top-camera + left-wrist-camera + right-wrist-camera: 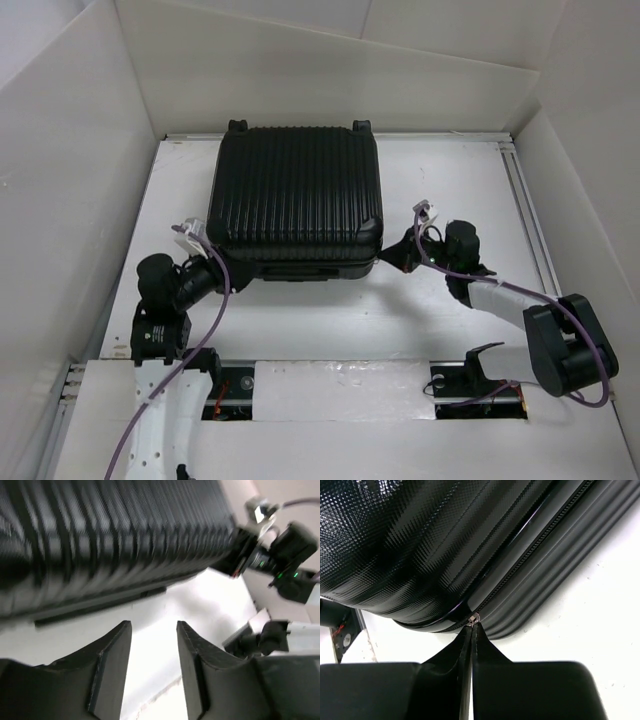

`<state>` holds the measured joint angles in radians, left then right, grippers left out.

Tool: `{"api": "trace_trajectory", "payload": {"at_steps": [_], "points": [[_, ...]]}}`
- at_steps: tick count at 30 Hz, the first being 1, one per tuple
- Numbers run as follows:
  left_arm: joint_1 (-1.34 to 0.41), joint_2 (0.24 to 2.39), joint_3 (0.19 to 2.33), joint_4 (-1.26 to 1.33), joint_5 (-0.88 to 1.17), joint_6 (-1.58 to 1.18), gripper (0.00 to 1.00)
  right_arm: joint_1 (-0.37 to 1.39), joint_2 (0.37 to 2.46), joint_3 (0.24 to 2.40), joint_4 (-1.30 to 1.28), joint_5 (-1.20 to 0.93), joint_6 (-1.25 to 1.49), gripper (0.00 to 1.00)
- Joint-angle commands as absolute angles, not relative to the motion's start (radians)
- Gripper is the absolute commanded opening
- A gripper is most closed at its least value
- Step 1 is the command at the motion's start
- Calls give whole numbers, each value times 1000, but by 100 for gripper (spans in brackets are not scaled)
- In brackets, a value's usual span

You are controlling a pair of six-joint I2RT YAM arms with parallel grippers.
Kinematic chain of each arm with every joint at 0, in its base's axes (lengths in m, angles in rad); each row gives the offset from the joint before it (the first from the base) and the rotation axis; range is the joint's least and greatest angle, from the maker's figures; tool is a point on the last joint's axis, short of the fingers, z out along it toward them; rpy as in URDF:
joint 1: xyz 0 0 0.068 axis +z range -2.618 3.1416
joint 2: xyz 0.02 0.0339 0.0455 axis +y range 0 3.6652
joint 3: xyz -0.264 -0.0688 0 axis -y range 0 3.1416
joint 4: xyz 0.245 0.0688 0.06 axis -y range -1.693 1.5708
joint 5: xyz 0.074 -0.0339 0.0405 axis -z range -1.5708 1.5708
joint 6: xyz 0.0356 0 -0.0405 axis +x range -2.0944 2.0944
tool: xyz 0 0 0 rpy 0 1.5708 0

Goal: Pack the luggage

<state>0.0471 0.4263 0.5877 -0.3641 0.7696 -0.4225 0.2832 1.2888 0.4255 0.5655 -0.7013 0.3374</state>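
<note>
The luggage (295, 195) is a black ribbed hard-shell suitcase lying closed and flat at the back middle of the table. My right gripper (392, 255) is at its front right corner. In the right wrist view the gripper (472, 627) is shut, its tips pinching the small metal zipper pull (474, 618) on the zip line of the shell (430, 545). My left gripper (235, 280) sits by the front left corner. In the left wrist view it (154, 627) is open with only white table between the fingers, a little short of the shell (100, 540).
White walls (80, 180) enclose the table on three sides. A metal rail (530, 220) runs along the right edge. The suitcase's front handle strip (300, 272) faces the arms. The right arm (280, 550) shows at the top right of the left wrist view.
</note>
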Motion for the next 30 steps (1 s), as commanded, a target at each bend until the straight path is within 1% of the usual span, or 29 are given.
{"api": "trace_trajectory", "payload": {"at_steps": [1,2,3,4,5,8,9,10,11,12,13,14,15,16,17,18,19,20,21,22,23,24,25,27,28,29,30], "points": [[44,512,615,-48,795,-569,40,316,1275,488,635,-630,344,1],[44,562,626,33,807,-615,42,316,1275,497,635,-603,344,0],[44,680,636,110,816,-700,42,316,1275,497,635,-603,344,0],[44,733,655,241,816,-730,42,316,1275,488,626,-603,344,0],[44,774,717,283,801,-754,42,316,1275,488,617,-594,344,0],[25,873,866,294,692,-745,43,305,1266,497,562,-578,324,0],[5,900,1000,278,672,-736,43,305,1266,497,561,-578,324,0],[-76,960,1091,218,622,-700,43,296,1256,497,552,-578,324,0],[-145,985,1165,149,504,-643,43,296,1256,497,552,-578,315,0],[-223,1011,1309,108,423,-605,44,287,1256,497,552,-578,314,0],[-303,1040,1378,47,328,-557,44,287,1256,497,552,-578,314,0],[-436,1086,1419,10,260,-528,44,287,1246,497,543,-578,314,0],[-493,1100,1433,9,185,-497,44,278,1246,497,543,-578,314,0],[-555,1100,1401,9,125,-476,44,267,1246,497,543,-578,314,0],[-712,1086,1350,21,44,-445,44,267,1235,506,528,-578,314,0],[-801,1069,1286,55,-141,-414,44,255,1226,506,509,-578,302,0],[-886,1043,1105,89,-225,-399,44,255,1226,506,496,-578,292,0],[-964,1002,992,162,-294,-413,43,255,1209,506,477,-578,291,0],[-1095,915,892,261,-358,-443,43,255,1194,506,462,-578,276,0],[-1145,881,818,262,-477,-487,43,255,1193,506,462,-587,276,0],[-1188,853,704,279,-506,-527,43,255,1184,506,462,-588,287,0],[-1250,839,665,279,-517,-591,42,255,1174,506,462,-588,287,0],[-1273,856,643,217,-547,-635,40,255,1173,506,450,-588,287,0],[-1337,890,589,164,-601,-714,40,255,1151,497,427,-574,287,0],[-1424,900,574,111,-658,-807,38,255,1135,497,426,-565,287,0],[-1469,900,559,80,-799,-863,38,255,1135,497,416,-565,287,0],[-1504,887,533,60,-851,-909,37,255,1123,497,416,-565,287,0]]}}
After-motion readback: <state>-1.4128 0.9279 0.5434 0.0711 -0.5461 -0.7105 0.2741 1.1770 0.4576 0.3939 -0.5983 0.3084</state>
